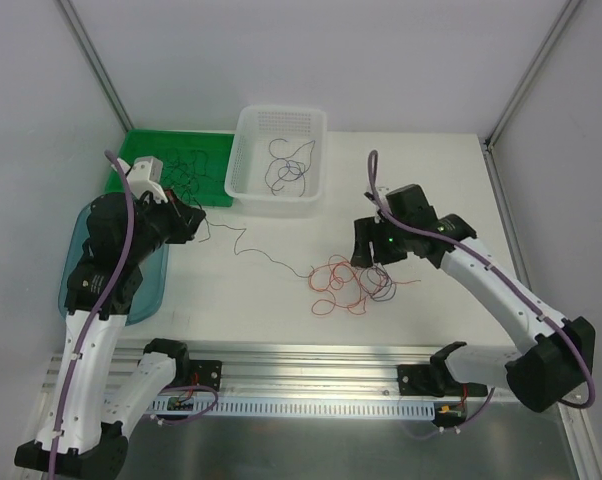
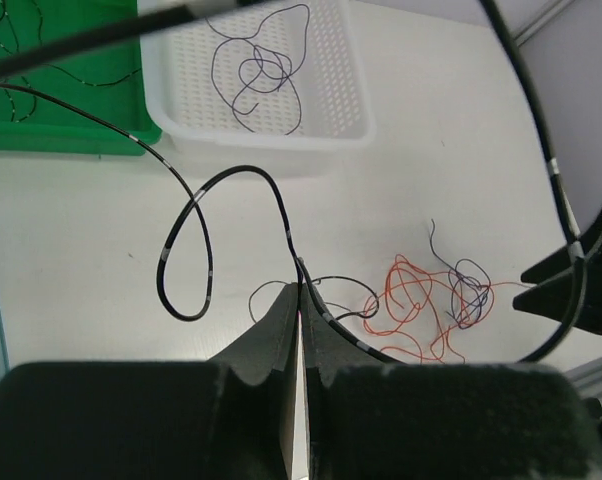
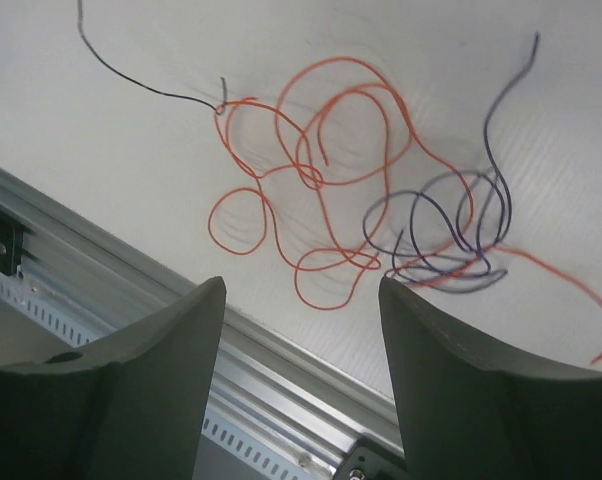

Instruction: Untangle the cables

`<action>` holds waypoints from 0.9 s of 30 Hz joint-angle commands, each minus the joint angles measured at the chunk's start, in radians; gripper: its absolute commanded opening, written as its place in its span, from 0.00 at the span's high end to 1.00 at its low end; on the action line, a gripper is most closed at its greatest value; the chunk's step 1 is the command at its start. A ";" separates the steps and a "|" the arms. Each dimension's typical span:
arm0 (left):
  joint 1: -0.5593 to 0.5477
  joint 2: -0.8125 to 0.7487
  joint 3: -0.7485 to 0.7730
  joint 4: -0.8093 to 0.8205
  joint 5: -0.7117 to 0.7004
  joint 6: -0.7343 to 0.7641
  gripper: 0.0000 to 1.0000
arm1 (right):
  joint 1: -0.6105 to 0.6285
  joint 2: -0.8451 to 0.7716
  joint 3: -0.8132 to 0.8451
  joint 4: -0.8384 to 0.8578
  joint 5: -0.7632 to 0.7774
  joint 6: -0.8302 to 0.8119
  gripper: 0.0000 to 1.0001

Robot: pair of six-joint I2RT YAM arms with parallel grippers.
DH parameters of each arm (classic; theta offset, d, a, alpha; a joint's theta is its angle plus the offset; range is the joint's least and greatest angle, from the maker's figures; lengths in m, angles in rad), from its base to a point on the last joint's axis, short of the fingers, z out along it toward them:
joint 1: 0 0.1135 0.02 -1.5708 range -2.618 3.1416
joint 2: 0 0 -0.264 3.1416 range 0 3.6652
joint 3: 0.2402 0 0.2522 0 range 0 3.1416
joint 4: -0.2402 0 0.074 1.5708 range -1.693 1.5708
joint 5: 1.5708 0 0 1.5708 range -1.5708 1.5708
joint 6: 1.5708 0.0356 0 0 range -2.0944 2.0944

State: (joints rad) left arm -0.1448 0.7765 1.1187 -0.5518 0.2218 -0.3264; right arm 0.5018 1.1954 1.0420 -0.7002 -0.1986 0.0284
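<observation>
A tangle of red cables and dark purple cables lies on the white table, right of centre. A thin black cable runs from the tangle's left edge to my left gripper. In the left wrist view the left gripper is shut on this black cable, which loops above the fingertips. My right gripper hovers over the tangle's right side. In the right wrist view it is open and empty, with the red cables and purple cables below it.
A white basket at the back holds a purple cable. A green tray at back left holds black cables. A blue bin sits at the left. An aluminium rail runs along the near edge.
</observation>
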 commanded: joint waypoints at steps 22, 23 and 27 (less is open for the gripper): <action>-0.007 -0.123 -0.026 0.013 0.093 0.000 1.00 | 0.096 0.432 0.181 0.151 -0.153 -0.185 0.99; -0.007 -0.131 -0.028 0.006 0.084 0.001 1.00 | 0.089 0.414 0.184 0.156 -0.130 -0.168 0.99; -0.007 -0.160 -0.036 -0.045 0.120 0.006 1.00 | 0.043 0.354 0.181 0.226 -0.140 -0.090 0.99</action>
State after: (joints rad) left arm -0.1448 0.6384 1.0939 -0.5720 0.2867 -0.3302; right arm 0.5804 1.6440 1.2213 -0.5674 -0.3275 -0.1318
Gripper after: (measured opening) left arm 0.006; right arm 0.015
